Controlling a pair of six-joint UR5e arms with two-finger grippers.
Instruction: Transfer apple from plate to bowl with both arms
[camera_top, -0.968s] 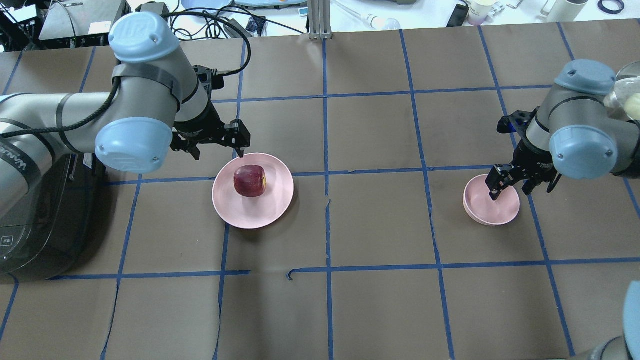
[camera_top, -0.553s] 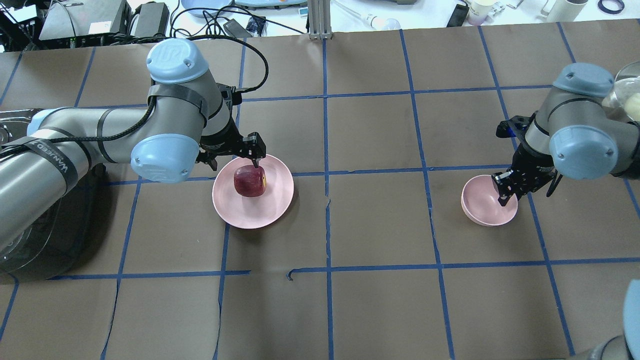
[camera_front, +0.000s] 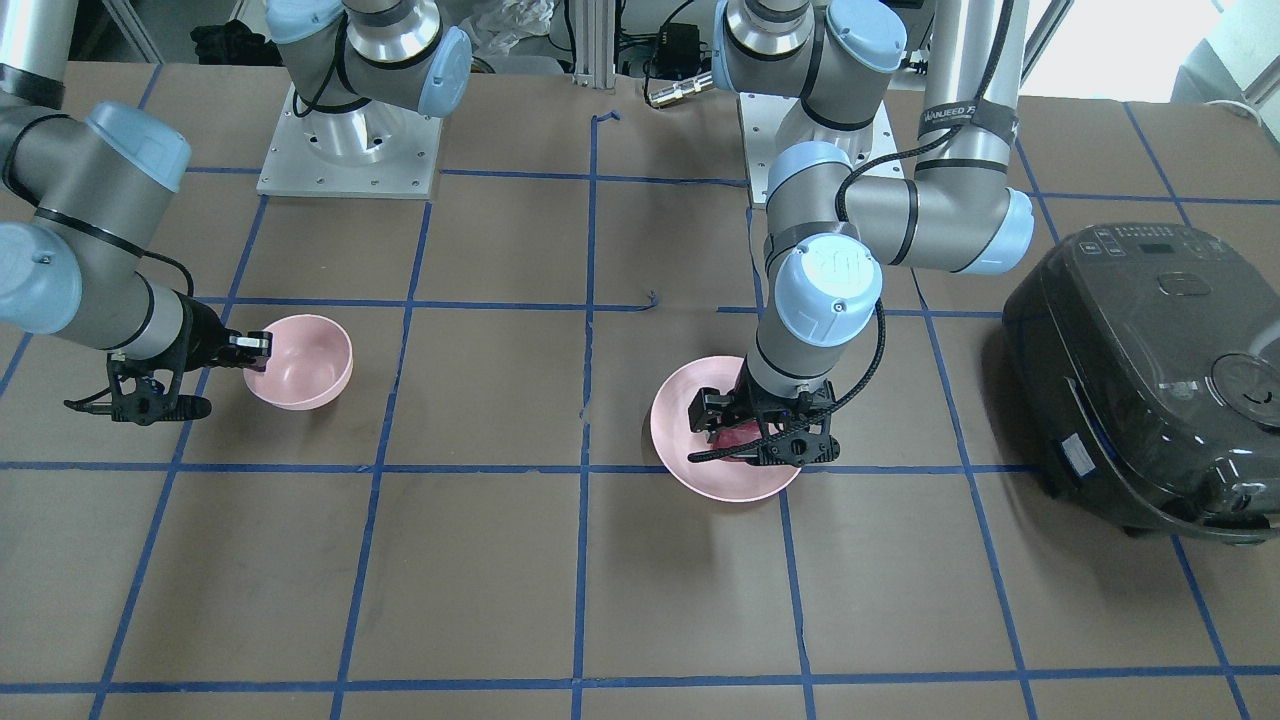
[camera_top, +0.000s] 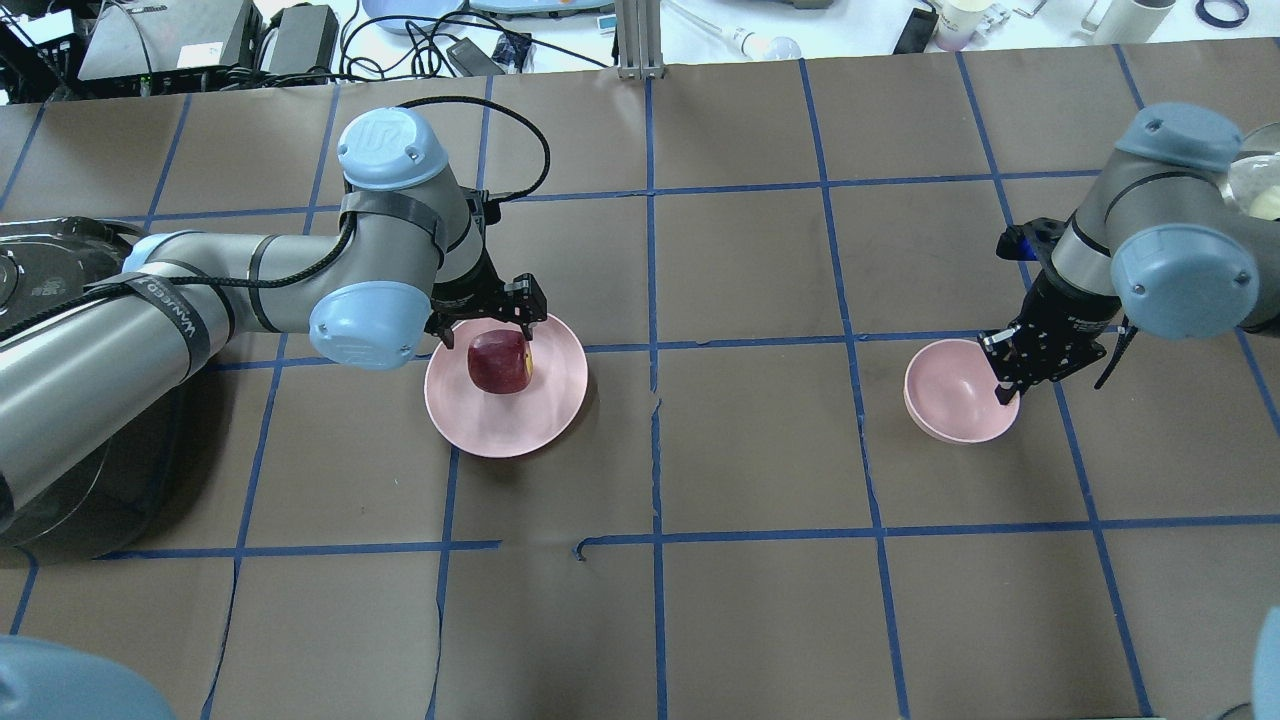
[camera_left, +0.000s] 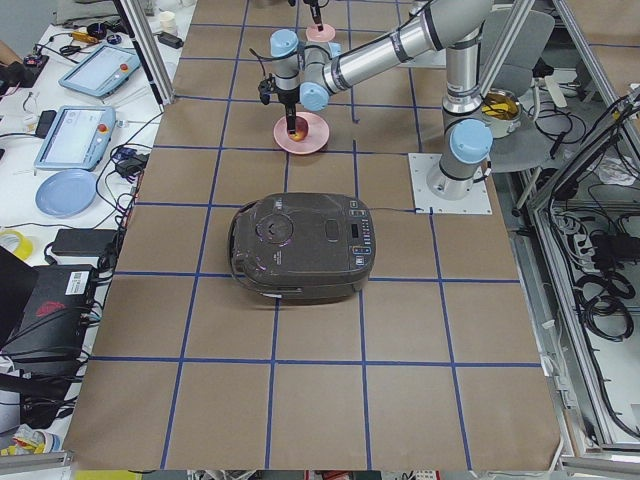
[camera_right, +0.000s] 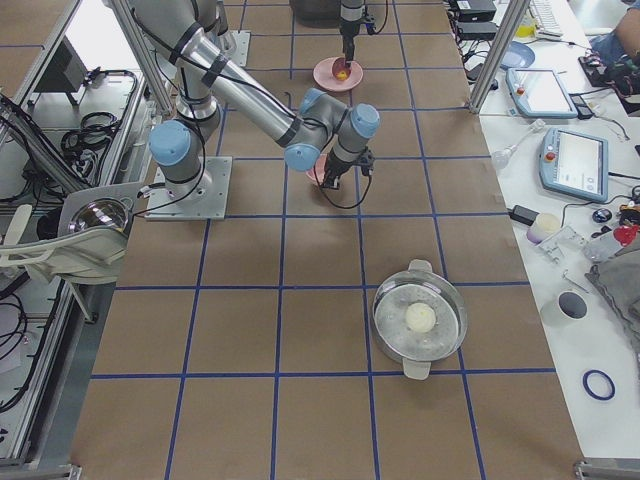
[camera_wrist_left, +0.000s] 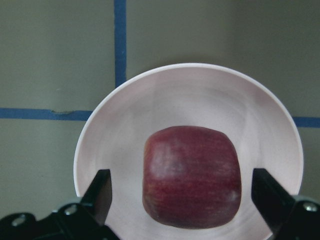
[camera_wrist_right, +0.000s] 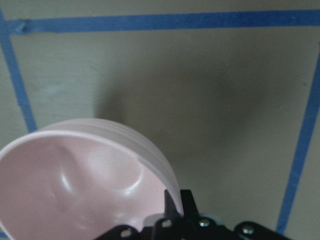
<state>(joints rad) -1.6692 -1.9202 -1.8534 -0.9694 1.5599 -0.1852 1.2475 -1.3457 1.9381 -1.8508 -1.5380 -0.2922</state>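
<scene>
My left gripper (camera_wrist_left: 182, 200) straddles apple (camera_wrist_left: 191, 176), jaws apart, right gripper (camera_top: 1003, 383) pinches bowl (camera_top: 950, 395) rim; next: close on apple, lift

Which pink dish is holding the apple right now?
The wide shallow plate, beneath the left gripper, holds the apple; the deep bowl in the right gripper is empty.
</scene>
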